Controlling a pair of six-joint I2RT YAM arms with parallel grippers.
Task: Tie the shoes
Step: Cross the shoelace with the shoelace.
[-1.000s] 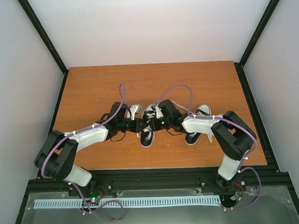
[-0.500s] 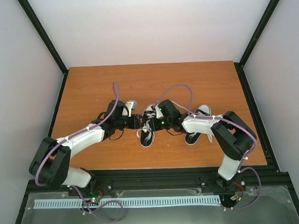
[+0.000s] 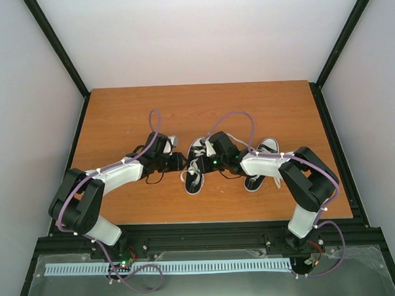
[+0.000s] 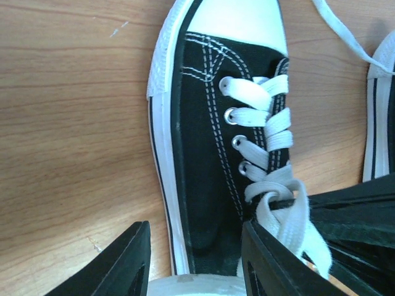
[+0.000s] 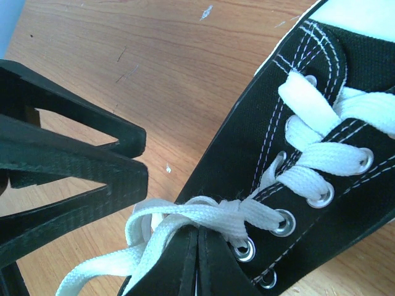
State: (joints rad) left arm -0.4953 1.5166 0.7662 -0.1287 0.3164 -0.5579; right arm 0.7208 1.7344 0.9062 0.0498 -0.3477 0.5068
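Note:
Two small black shoes with white toe caps lie mid-table, the left shoe [image 3: 193,179] and the right shoe [image 3: 256,179]. My left gripper [image 3: 180,160] is open. In the left wrist view it [image 4: 196,262] straddles the left shoe's [image 4: 203,123] white sole edge and black side, with nothing pinched. My right gripper [image 3: 203,163] is over the same shoe [image 5: 247,123]. Its jaws [image 5: 201,239] are shut on the white lace [image 5: 203,213], which crosses their tips near the top eyelets and trails off as a loop. The left gripper's fingers [image 5: 92,166] stand just beside that loop.
The right shoe's white sole edge [image 4: 381,123] and a loose lace [image 4: 345,38] lie on the wooden table [image 3: 117,119]. Both arms' purple cables [image 3: 239,117] arch over the arms. Black frame posts and white walls border the table.
The left gripper's jaws have gone from nearly shut to apart. Its arm swung out and came back beside the left shoe. The right arm and both shoes have stayed put.

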